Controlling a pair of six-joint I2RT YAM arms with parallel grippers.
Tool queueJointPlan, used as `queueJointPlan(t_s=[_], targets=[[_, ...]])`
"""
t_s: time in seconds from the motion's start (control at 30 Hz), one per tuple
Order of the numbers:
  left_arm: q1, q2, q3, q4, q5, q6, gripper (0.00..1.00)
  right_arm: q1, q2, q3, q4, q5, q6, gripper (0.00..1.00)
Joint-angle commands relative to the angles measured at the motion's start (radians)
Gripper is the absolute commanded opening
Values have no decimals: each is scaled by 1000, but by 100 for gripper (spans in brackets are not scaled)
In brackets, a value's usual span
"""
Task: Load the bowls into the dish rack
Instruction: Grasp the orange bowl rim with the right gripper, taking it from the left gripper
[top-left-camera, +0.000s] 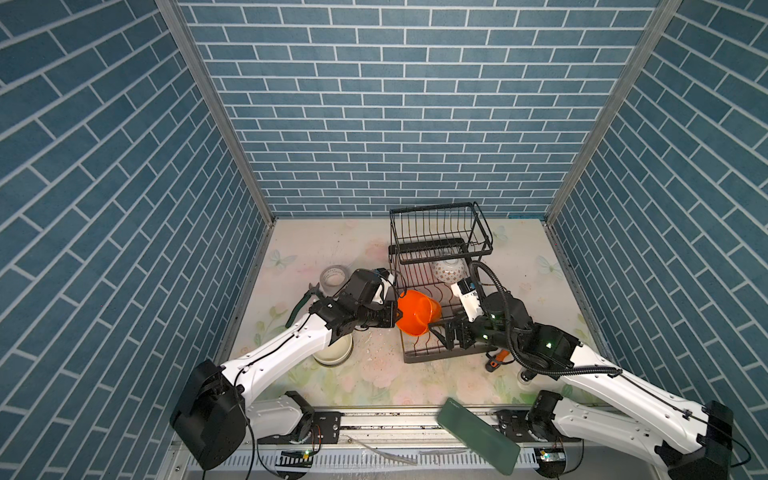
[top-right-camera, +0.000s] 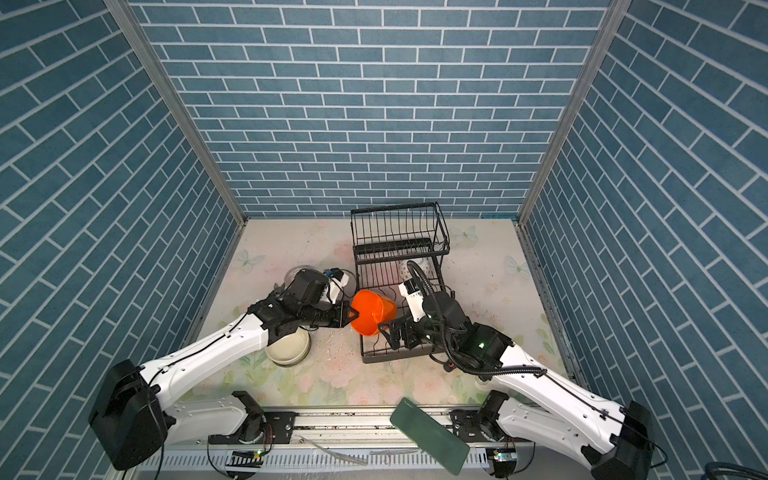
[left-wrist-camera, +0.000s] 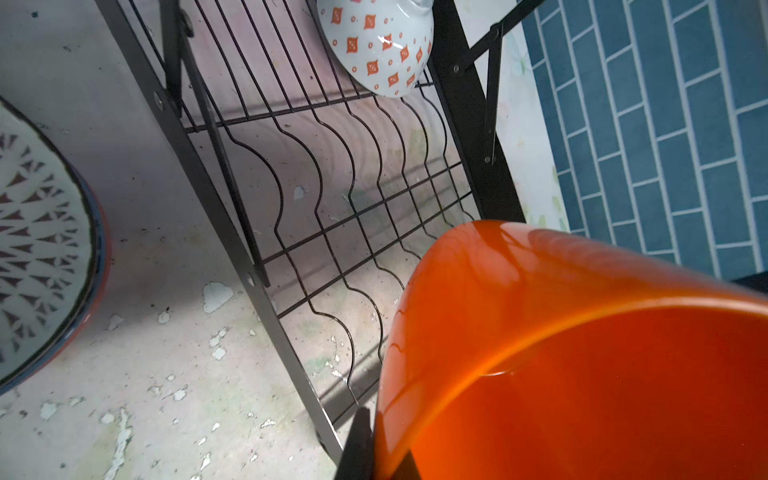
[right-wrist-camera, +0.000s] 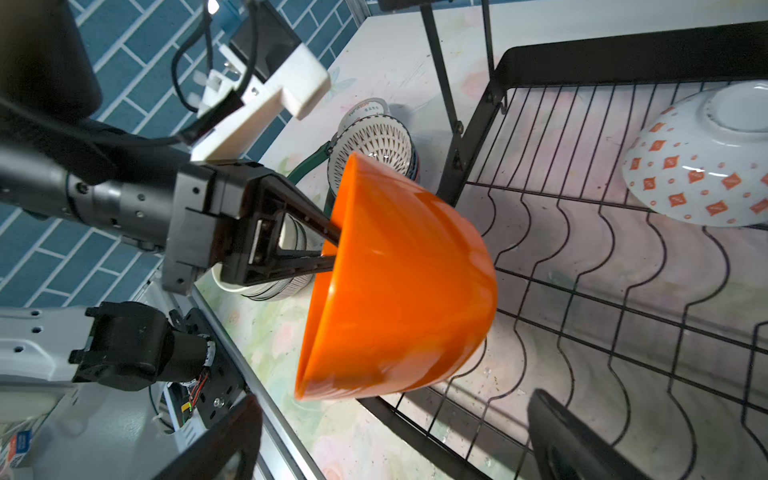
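The left gripper (right-wrist-camera: 334, 247) holds the orange bowl (right-wrist-camera: 407, 291): its 2 fingers (right-wrist-camera: 307, 220) are pinched narrow over the bowl's rim, 1 inside and 1 outside. The bowl is tipped on its side, mouth toward that gripper and base over the front of the lower tier of the dish rack (right-wrist-camera: 623, 58), above the curved dividers. Whether it touches the wires cannot be told.

The right gripper (top-left-camera: 436, 332) is just beside the bowl's base. Its fingers (right-wrist-camera: 573, 440) are spread wide and clasp nothing.

An orange-patterned bowl (right-wrist-camera: 698, 166) lies upside down at the back of the same tier. A black-and-white bowl (left-wrist-camera: 37, 249) stands on the desk (top-left-camera: 316, 249) beside the rack.

In the left wrist view the orange bowl is cut off by the frame and only a dark sliver of finger shows. A cream bowl (top-left-camera: 334, 353) is partly hidden under the left arm in both top views.
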Motion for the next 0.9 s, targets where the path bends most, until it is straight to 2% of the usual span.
queueJointPlan(t_s=[0.0,0.37,0.87], targets=[[21,-38,-29,150,88,-59,0,-8,19,-8,66,-76,42,99],[34,-66,-82,280,154,-117,0,-23,84,-24,192,-105,88,99],[35,-55,-99,320,167,-121,0,-27,96,-30,275,-146,82,93]])
